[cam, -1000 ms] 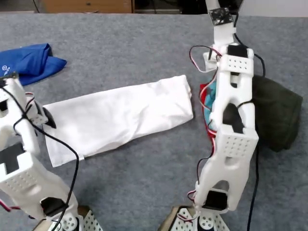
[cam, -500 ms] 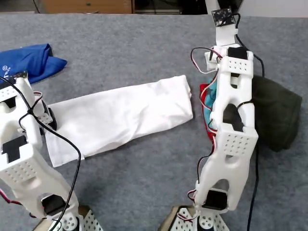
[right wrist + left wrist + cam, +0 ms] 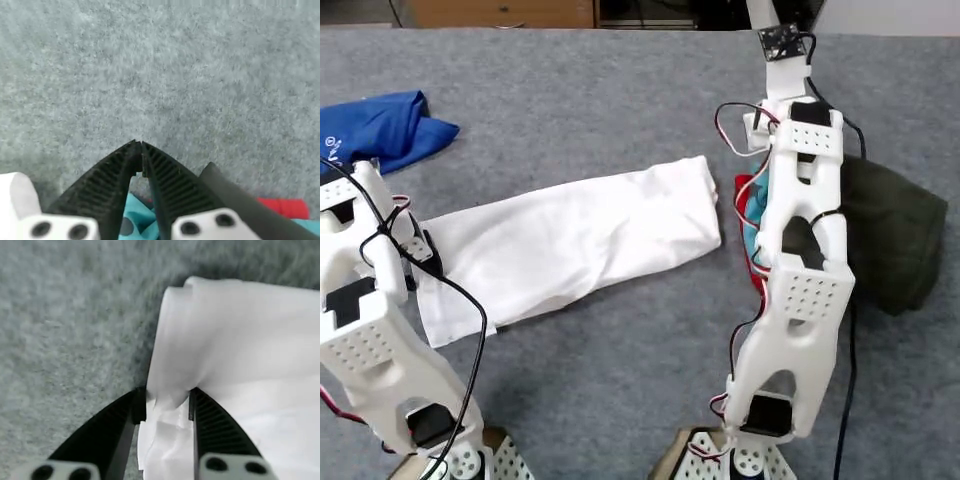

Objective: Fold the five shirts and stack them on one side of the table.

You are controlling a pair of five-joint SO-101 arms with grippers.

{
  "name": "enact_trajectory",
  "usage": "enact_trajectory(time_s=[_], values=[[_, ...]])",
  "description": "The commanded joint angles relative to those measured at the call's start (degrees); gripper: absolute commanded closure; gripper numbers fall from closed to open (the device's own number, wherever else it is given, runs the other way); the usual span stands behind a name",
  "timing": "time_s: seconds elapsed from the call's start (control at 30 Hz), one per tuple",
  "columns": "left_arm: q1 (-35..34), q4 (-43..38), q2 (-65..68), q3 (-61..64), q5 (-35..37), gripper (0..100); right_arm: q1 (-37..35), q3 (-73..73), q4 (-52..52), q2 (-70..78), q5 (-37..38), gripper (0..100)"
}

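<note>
Grey carpeted table (image 3: 620,90) bears a white shirt (image 3: 570,240) between left hand's closing fingers; right hand (image 3: 140,146) pressed together.

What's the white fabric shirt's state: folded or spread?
Partly folded: the white fabric shirt lies as a long doubled strip, layered edges showing. The left gripper is closing on one end.

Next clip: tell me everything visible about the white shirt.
The white shirt is thin cloth, folded into a long, lightly creased band lying flat and slanted across the middle of the grey table. The left gripper is closing on its layered edge at the end nearest that arm. The other end stops just short of a red cloth.
</note>
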Motion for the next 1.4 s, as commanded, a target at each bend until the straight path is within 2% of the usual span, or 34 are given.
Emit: enact_trajectory(time_s=[0.0,0.3,0.37,0.47,0.7,0.83,1.0,1.13,1.27,1.37], values=[[0.26,-1.41,3.03,-2.37,2.02,85,0.22,-0.66,-1.14,-0.22,0.09,99.4],[0.26,-3.78,3.74,-4.13,13.8,86,0.4,-0.66,-1.14,-0.22,0.09,99.4],[0.18,-4.84,3.74,-4.04,15.65,89,0.4,-0.66,-1.14,-0.22,0.09,99.4],[0.26,-5.01,3.74,-4.22,15.38,99,0.4,-0.66,-1.14,-0.22,0.0,99.4],[-0.09,-5.01,3.38,-5.1,15.21,98,0.48,-0.4,-2.11,-0.13,-0.35,99.4],[-5.01,-4.4,3.12,-9.05,15.21,98,0.48,-0.4,-2.2,-0.13,-0.35,99.4],[-13.27,2.11,3.65,-19.96,14.51,98,0.48,-0.66,-2.37,0.04,-0.35,99.4],[-17.05,5.71,3.65,-28.92,9.05,98,0.48,-0.31,-3.78,0.04,-0.44,99.4],[-16.88,10.81,3.65,-36.31,8.0,98,0.48,-0.31,-3.96,0.04,-0.44,99.4],[-13.36,15.21,3.65,-40.53,8.0,98,0.48,-0.31,-3.96,0.13,-0.44,99.4]])
